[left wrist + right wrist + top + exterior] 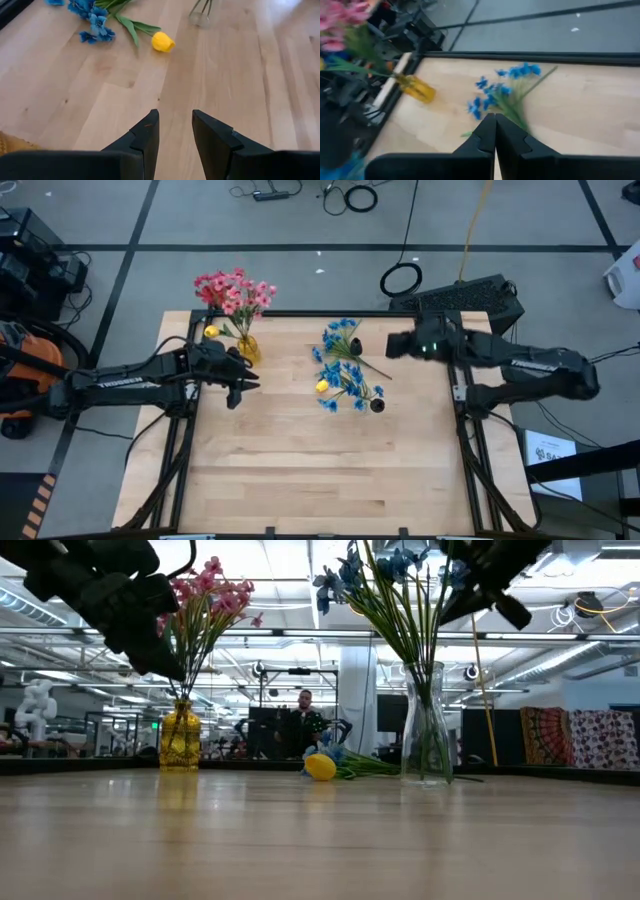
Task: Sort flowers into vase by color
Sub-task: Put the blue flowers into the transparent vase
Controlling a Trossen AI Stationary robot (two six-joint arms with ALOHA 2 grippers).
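Already the pink flowers stand in the yellow vase, and most blue flowers in the clear vase. A yellow bud lies on the worktop. The left gripper is half open and empty; the right gripper is closed, holding nothing.

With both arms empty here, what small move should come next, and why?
Probably the right pincer should open and reach toward the flowers lying loose on the table. Pink flowers already stand in the amber vase. The right pincer is shut and holds nothing.
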